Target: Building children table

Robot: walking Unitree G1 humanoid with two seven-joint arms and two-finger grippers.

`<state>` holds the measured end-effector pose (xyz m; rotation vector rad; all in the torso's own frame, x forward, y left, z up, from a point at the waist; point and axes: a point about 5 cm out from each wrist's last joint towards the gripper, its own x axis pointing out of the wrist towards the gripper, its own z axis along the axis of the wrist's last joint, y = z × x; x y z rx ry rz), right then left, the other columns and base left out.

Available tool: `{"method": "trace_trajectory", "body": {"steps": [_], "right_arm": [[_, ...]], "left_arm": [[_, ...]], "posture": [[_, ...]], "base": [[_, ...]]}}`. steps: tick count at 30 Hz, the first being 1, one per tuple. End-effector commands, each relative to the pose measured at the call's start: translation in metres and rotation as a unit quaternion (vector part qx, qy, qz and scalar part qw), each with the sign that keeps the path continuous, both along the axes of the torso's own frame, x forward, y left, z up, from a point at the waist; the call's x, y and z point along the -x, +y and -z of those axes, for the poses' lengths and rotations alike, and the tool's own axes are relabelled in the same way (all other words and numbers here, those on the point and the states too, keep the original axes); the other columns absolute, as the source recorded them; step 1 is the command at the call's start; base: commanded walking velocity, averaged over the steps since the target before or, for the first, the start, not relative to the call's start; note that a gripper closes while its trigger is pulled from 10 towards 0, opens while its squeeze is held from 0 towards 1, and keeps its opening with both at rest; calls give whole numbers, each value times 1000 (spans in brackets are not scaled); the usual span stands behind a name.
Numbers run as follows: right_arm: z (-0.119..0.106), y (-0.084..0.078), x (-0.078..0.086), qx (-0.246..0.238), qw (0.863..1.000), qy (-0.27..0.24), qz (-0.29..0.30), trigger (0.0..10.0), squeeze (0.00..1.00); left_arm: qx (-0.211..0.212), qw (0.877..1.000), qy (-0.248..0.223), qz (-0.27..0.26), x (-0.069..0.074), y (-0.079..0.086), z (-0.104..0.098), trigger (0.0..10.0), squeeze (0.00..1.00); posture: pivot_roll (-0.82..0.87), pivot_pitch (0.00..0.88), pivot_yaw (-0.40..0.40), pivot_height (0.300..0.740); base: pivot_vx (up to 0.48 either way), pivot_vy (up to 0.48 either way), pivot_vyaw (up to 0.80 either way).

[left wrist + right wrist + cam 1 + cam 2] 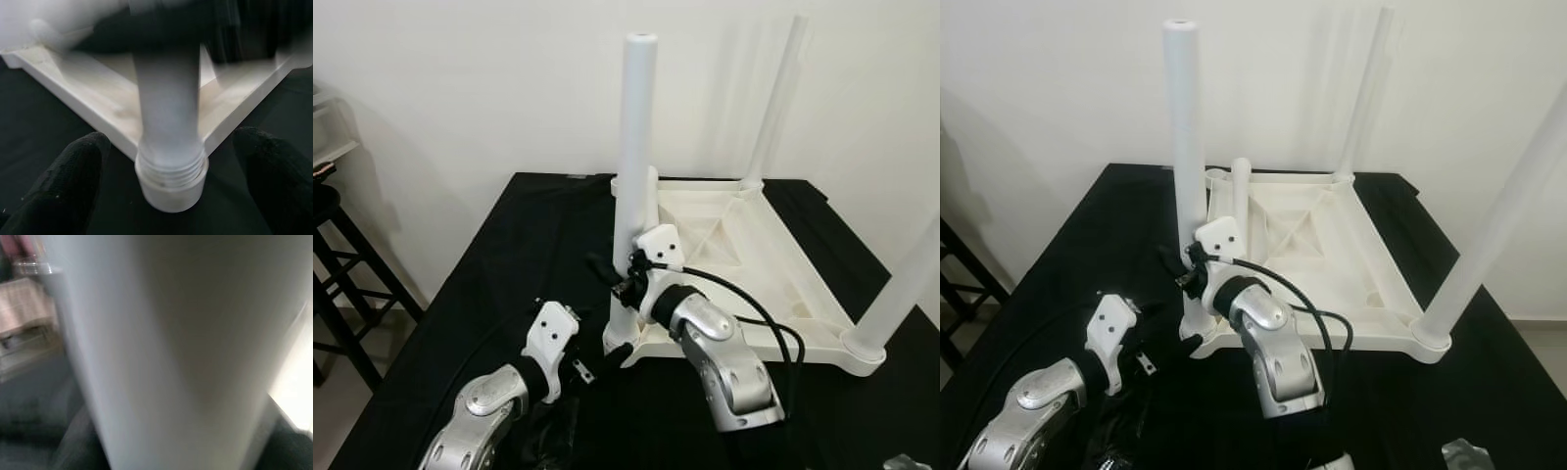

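Nearest us, our left gripper (166,196) sits spread apart before the corner socket (171,183). Above that socket, our right gripper (625,279) clamps the table leg (634,147). We should twist squarely, keeping threads aligned. The leg's long axis points straight up from the upturned tabletop (783,284).

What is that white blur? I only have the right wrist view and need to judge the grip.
Observer: It's a white table leg, upright. The right gripper clasps it low down.
Operator: Is it seated?
Observer: Not fully; threads show above the corner socket.
Operator: And the left arm?
Observer: The left gripper is open, with its fingers either side of that socket and apart from it.
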<state>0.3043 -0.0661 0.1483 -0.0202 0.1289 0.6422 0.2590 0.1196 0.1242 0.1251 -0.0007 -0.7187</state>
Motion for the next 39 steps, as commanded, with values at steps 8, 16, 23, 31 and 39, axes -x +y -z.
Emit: {"method": "trace_trajectory", "body": {"steps": [8, 16, 23, 31, 39], "right_arm": [[-4, -24, 0, -26, 999, -18, 1, 10000, 1000], [5, -55, 29, -39, 999, 1, -4, 10000, 0], [20, -69, 59, -38, 998, 15, -36, 10000, 0], [22, -74, 91, -22, 991, 32, -132, 10000, 0], [20, -87, 91, 19, 989, 23, -144, 10000, 0]], "left_arm": [[-8, 1000, 3, -1, 0, 3, 1, 10000, 0], [-3, 1000, 1, -5, 1, 5, 0, 10000, 0], [-11, 999, -23, -32, 4, 19, -2, 10000, 0], [15, 1000, -5, 19, 21, 22, -8, 10000, 1000], [12, 998, 0, 65, 23, 13, -15, 10000, 1000]], "posture": [[-38, 20, -21, 740], [-44, 30, -15, 740], [-40, 29, -7, 740], [-37, 27, -5, 740], [-45, 19, -1, 740]], "base": [[0, 0, 0], [0, 0, 0], [0, 0, 0], [0, 0, 0], [0, 0, 0]]}}
